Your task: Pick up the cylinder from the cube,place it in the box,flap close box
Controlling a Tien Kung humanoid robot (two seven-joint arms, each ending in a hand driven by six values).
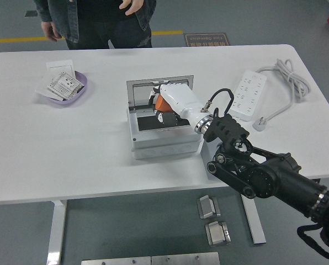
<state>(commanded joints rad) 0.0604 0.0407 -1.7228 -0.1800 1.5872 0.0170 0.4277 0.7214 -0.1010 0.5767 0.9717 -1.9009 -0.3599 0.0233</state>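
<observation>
A grey-white box (164, 144) stands in the middle of the table with its lid (139, 90) flipped up at the back. My right hand (163, 105), white on a black arm, reaches over the open box from the lower right. Its fingers are curled on an orange cylinder (160, 103) and hold it just above the box's dark inside (150, 122). I see no cube; the hand hides part of the box's back. My left arm is out of view.
A purple bowl (81, 94) with white packets sits at the far left. A white power strip (248, 94) and its cable (288, 77) lie at the right. A person (98, 19) stands at the far side, hands off the table.
</observation>
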